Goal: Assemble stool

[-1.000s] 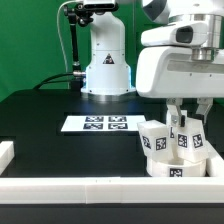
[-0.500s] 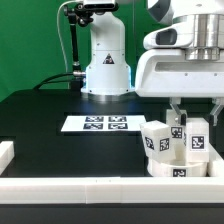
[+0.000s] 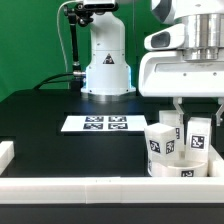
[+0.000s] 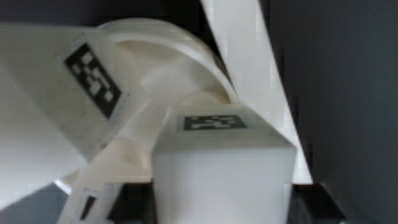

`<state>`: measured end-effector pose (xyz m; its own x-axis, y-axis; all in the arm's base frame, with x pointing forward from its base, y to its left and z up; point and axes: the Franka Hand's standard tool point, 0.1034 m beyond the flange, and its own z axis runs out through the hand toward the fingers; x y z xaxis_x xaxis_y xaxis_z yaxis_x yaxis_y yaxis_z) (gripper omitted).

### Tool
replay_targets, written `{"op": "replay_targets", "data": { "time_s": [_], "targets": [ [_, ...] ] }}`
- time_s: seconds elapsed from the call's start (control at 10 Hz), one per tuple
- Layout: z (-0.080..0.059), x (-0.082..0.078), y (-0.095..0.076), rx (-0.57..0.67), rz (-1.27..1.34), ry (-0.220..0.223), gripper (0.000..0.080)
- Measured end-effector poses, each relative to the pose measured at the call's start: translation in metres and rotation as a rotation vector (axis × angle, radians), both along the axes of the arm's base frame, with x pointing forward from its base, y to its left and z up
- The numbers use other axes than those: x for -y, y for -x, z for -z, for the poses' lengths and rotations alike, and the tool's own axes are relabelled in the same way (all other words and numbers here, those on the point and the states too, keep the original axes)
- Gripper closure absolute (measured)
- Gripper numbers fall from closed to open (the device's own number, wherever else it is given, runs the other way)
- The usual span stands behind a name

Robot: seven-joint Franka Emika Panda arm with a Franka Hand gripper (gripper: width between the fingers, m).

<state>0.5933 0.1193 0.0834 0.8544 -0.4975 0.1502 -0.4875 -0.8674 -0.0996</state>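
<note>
The stool's round white disc (image 3: 172, 169) lies at the front, on the exterior view's right. Two tagged white legs (image 3: 158, 143) stand on it. My gripper (image 3: 197, 118) hangs over the disc's right side, shut on a third leg (image 3: 197, 136) that it holds upright on the disc. In the wrist view this leg (image 4: 222, 170) fills the space between my dark fingers (image 4: 135, 205), with its tag facing up. My gripper (image 4: 217, 202) is closed on it. The disc's rim (image 4: 164, 55) and another tagged leg (image 4: 63, 80) lie beyond.
The marker board (image 3: 100, 123) lies flat mid-table. White border rails run along the front edge (image 3: 80, 190) and the left corner (image 3: 8, 150). The robot's white base (image 3: 106, 65) stands at the back. A rail (image 4: 240, 45) also crosses the wrist view.
My gripper has moved toward the exterior view's right, shifting the held leg away from the other two legs on the disc.
</note>
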Motion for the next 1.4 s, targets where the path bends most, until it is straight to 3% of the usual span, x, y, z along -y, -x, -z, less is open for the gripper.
{"op": "replay_targets", "data": {
  "time_s": [0.8, 1.4],
  "targets": [
    [-0.0007, -0.0036, 0.0000, -0.010, 0.418, -0.105, 0.0456],
    [-0.0021, -0.0015, -0.0031, -0.007, 0.918, -0.281, 0.0456]
  ]
}}
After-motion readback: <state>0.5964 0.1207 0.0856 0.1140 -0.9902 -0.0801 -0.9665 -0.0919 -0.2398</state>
